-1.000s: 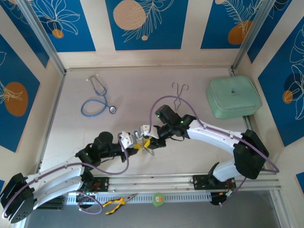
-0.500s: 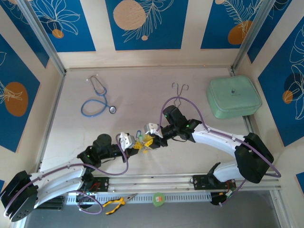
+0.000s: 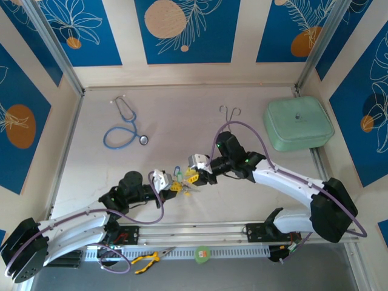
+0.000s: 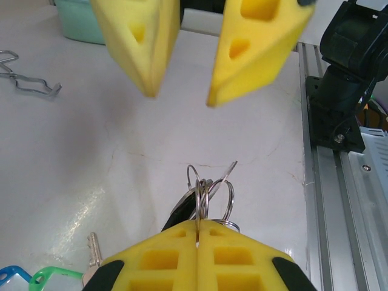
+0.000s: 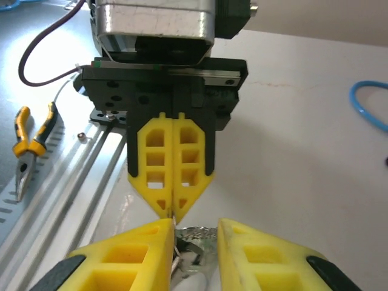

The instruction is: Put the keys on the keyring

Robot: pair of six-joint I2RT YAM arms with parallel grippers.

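Note:
My left gripper [image 4: 199,221] is shut on the thin silver loops of the keyring [image 4: 207,185], well above the table. The black-headed key [image 4: 180,209] hangs against those loops. A bare silver key blade [image 4: 92,248] hangs beside a blue head [image 4: 9,276] and the green tab [image 4: 54,277]. My right gripper [image 5: 195,227] faces the left one tip to tip, open, with nothing between its fingers [image 5: 133,254]. From above, both grippers meet at the table's front middle, left gripper [image 3: 174,185], right gripper [image 3: 195,176].
A blue stethoscope [image 3: 124,130] lies at the back left, metal forceps [image 3: 229,120] at the back middle, a mint-green case [image 3: 298,123] at the back right. Yellow-handled pliers [image 3: 148,260] rest on the front rail [image 3: 242,230] below the arm bases.
The right arm has lifted its gripper a little and turned it. The left gripper has kept its hold and hardly moved.

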